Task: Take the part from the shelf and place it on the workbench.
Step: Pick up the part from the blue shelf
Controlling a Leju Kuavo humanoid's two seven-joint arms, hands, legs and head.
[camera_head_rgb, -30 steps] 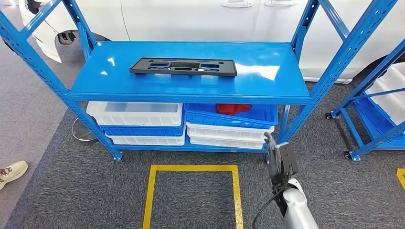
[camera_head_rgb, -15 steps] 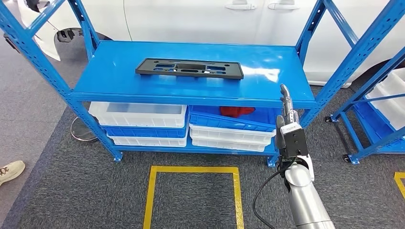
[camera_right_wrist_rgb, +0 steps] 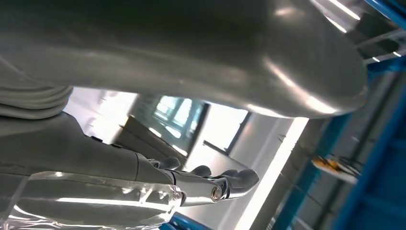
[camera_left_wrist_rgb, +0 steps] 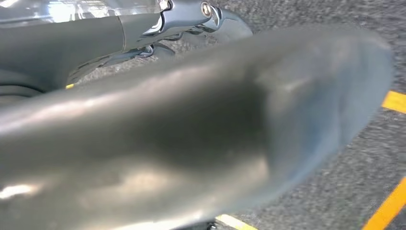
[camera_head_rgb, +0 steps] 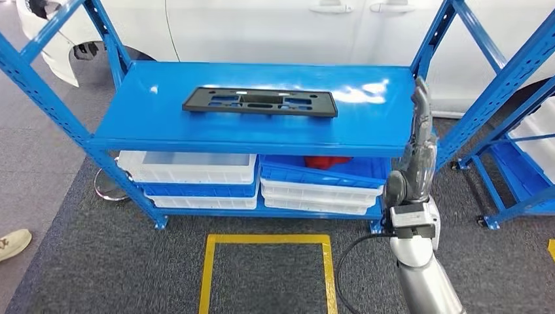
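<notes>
Black part lies flat on the blue shelf (grey carpet below); right robot hand empty, fingers extended

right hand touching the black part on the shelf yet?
No, in the head view the right hand is raised at the shelf's right end, with bare blue surface between it and the black part.

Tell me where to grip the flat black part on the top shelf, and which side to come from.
Probably its right end. The black part lies flat on the shelf top, long side across, with slotted cut-outs. The right hand is raised at the shelf's right edge, empty, so coming in from the right, low over the surface, suits it. A thin flat plate likely needs an edge pinch.
</notes>
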